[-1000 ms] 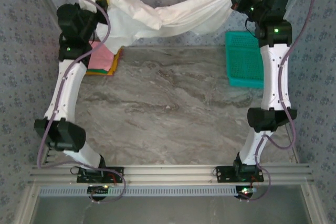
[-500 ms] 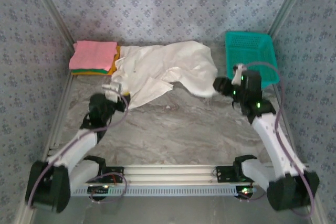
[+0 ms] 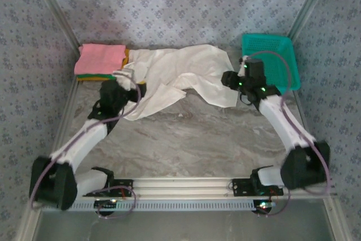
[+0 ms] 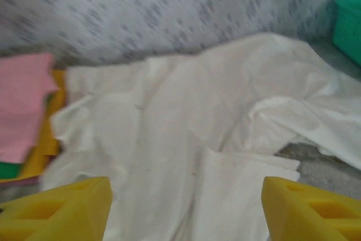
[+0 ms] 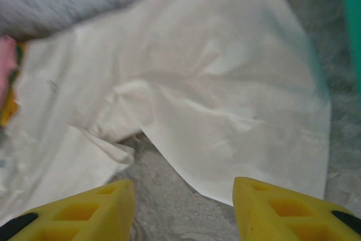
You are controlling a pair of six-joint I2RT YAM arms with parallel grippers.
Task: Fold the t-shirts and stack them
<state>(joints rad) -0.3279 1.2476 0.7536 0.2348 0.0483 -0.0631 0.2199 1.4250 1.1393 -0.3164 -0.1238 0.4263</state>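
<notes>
Dropped since lift: white t-shirt (image 3: 192,71) lies crumpled on table (image 3: 186,139); left jaws, right jaws open, empty.

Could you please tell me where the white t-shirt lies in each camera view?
Top external: white t-shirt crumpled at the far side, between the folded stack and the teal basket.
Left wrist: white t-shirt across the middle.
Right wrist: white t-shirt over the upper centre.
Shared landmark: the teal basket, right of the t-shirt in every view.
</notes>
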